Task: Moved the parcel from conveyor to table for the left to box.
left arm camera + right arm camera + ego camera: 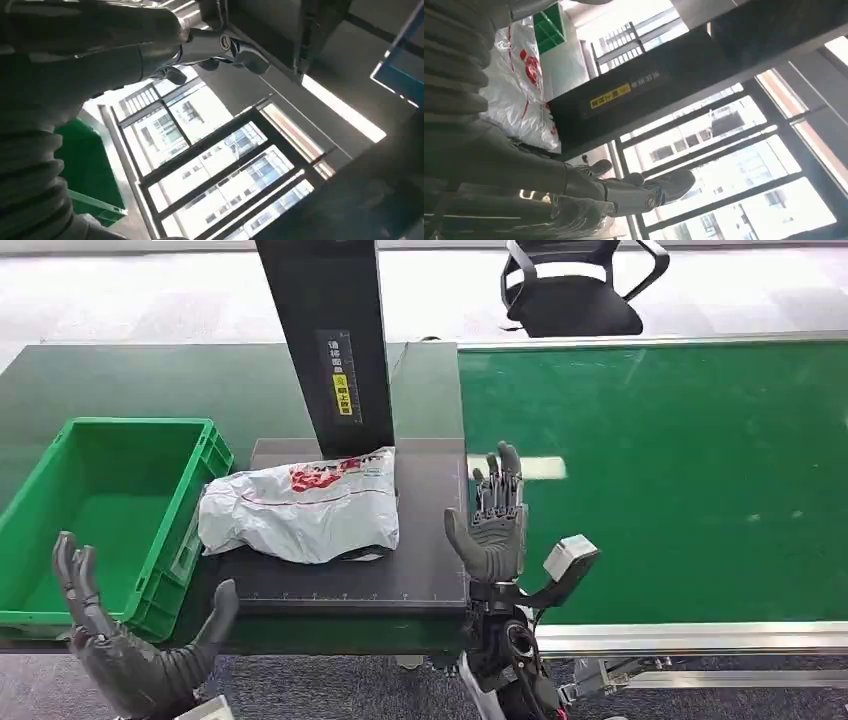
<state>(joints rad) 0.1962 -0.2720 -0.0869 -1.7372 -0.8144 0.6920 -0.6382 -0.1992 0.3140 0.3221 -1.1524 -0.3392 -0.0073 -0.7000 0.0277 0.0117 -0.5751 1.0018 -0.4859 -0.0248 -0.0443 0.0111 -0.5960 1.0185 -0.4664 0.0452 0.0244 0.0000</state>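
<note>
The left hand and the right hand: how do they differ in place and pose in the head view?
The left hand is low, in front of the green crate; the right hand is higher, at the edge of the conveyor belt, right of the parcel. The left hand's fingers are spread, the right hand's point up together. Both hold nothing.

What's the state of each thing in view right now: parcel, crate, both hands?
parcel: lying on the dark table plate, released, crumpled.
green crate: open-topped, nothing inside.
left hand: open, holding nothing, low beside the crate.
right hand: open, fingers up, holding nothing, right of the parcel.
conveyor: no parcel on it.
</note>
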